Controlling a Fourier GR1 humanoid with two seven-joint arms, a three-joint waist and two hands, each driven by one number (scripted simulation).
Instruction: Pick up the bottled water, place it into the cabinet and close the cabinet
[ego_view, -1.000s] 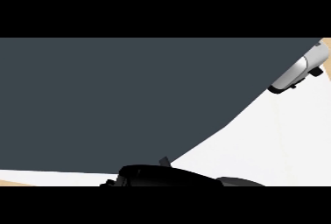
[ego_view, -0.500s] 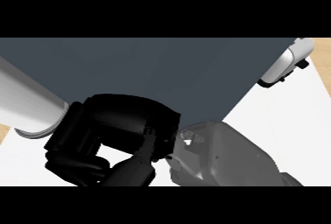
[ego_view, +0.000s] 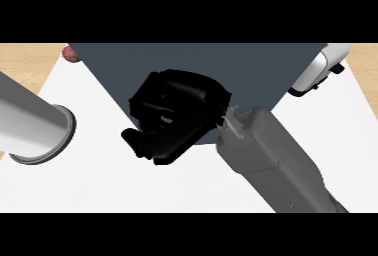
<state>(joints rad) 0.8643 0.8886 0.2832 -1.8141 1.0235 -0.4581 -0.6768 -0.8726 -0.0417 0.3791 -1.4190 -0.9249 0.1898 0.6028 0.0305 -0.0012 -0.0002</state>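
matt dark cabinet (ego_view: 199, 57), smooth white counter (ego_view: 96, 185)

Dark grey cabinet (ego_view: 244, 65): plain, flat, matt face, filling the upper middle of the head view and narrowing toward its lower end. Stands over the white worktop (ego_view: 88, 185). Lower part hidden behind the right hand (ego_view: 173, 117). Open or closed: cannot tell. Bottled water: not to be made out with any certainty.

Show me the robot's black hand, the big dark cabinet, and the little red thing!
Right hand (ego_view: 173, 117), head view, on its palm.
Cabinet (ego_view: 251, 62), head view, on its dark top face.
Red thing (ego_view: 71, 54), head view, on its visible edge.
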